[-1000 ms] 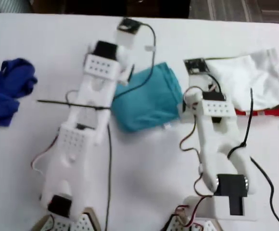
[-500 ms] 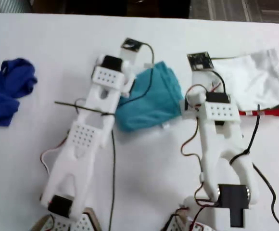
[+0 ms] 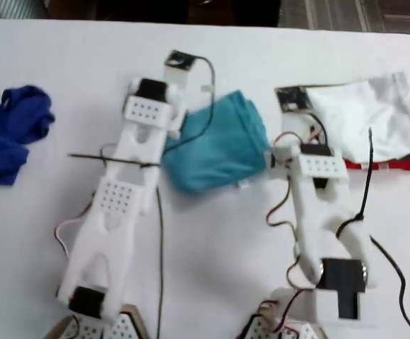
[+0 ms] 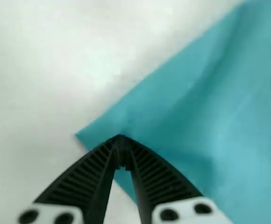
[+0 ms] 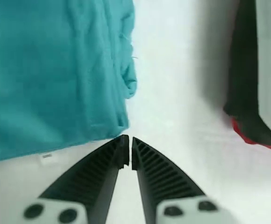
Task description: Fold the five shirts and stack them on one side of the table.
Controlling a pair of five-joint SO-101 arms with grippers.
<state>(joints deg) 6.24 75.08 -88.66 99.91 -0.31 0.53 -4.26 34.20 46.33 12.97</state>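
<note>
Lying diagonally, teal shirt, left gripper shut over its corner, right gripper fingers together.

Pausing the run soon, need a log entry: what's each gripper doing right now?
Left gripper: shut at the teal shirt corner; pinching it or not, cannot tell.
Right gripper: shut, empty, beside the shirt.

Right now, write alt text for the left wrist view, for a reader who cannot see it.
The left hand, its two black ribbed fingers closed to a point, sits at the corner of a teal shirt lying flat on a white table. Whether the fingers pinch the cloth is unclear.
</note>
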